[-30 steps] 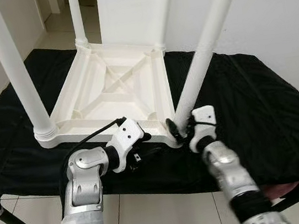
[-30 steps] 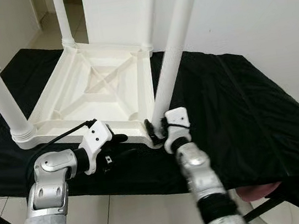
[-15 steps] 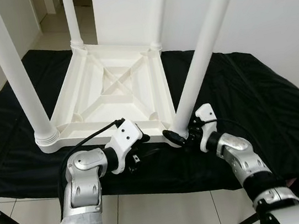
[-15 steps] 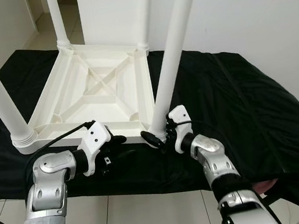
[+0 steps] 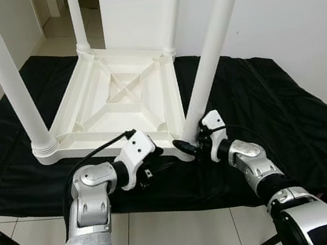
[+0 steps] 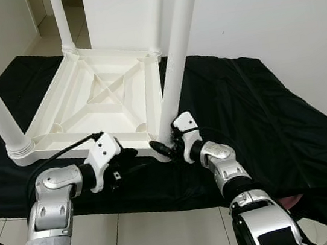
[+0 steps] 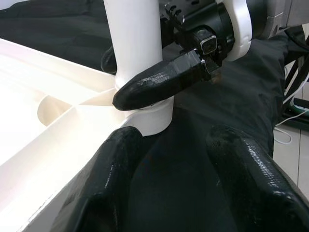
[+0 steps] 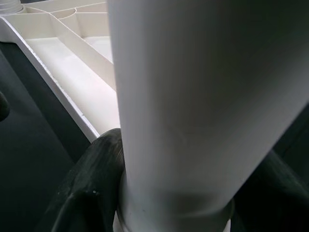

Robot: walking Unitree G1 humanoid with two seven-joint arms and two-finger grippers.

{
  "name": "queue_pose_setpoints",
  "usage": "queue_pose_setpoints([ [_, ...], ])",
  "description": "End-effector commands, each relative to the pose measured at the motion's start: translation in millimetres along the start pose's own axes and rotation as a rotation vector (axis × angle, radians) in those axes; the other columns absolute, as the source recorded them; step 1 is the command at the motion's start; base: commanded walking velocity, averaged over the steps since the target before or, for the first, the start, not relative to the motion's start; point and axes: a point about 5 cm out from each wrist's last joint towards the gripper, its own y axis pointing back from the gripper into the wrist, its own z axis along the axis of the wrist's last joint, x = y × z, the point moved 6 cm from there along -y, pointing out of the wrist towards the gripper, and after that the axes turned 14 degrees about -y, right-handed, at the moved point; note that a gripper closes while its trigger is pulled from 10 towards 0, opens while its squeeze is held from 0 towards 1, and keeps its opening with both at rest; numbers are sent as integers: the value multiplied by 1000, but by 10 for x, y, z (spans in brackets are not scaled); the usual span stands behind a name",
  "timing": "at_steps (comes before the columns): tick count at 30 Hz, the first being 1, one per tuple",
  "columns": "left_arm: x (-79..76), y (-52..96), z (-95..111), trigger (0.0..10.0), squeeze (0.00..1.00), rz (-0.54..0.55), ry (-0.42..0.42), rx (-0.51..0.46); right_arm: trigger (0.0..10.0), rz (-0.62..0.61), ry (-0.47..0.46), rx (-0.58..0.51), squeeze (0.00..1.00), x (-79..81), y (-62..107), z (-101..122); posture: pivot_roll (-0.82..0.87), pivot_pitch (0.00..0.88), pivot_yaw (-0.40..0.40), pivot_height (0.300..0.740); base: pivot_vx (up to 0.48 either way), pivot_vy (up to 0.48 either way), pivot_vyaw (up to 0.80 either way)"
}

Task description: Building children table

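Clenched jaws of the right gripper (image 5: 192, 145) hold the near right leg (image 5: 212, 55) of the white children's table (image 5: 119, 107) just above its socket; in the right wrist view one black finger (image 8: 91, 193) presses each side of the white tube, and the left wrist view shows a finger (image 7: 161, 82) wrapped across the leg's base. That leg leans a little toward the right as it rises out of the corner of the frame

Jaws of the left gripper (image 7: 178, 179) stand released, the two fingers spread apart and lying low over the black cloth (image 5: 258, 103), right beside the near edge of the table frame and close to the same corner; they grasp nothing. The left wrist housing (image 5: 137, 153) sits against the front rim of the table, with a black cable looping from it along the silver forearm

The table lies upside down on the worktop, its ribbed underside with an X-shaped brace facing up. Three more legs stand in the other corners: near left leg (image 5: 9, 83), far left leg (image 5: 77, 19) and far right leg (image 5: 173, 11), all upright

The cloth covers the worktop and hangs over its edges. Pale tiled floor (image 5: 167, 237) lies below, and a white wall (image 5: 295, 18) rises behind on the right
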Motion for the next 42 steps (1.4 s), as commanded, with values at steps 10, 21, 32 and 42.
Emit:
queue_pose_setpoints([
  [10, 295, 12, -26, 10000, 0, 287, 1, 62, 10000, -103, -53, -7, 0, -93, 156, -190, 83, 0, -117, 740, 0, 0, 0],
  [21, 280, -5, -31, 10000, 0, 287, 8, 60, 10000, -411, -114, -150, 0, -121, 163, -81, 69, 0, -123, 740, 0, 0, 0],
  [32, 270, -10, -31, 10000, 0, 293, 10, 58, 10000, -730, -172, -206, 0, 7, 218, -133, 78, 0, -148, 740, 0, 0, 0],
  [42, 259, 0, -42, 10000, 0, 298, 13, 60, 10000, -724, -173, -238, 1000, 16, 284, -42, 84, 0, -162, 740, 0, 0, 0],
])
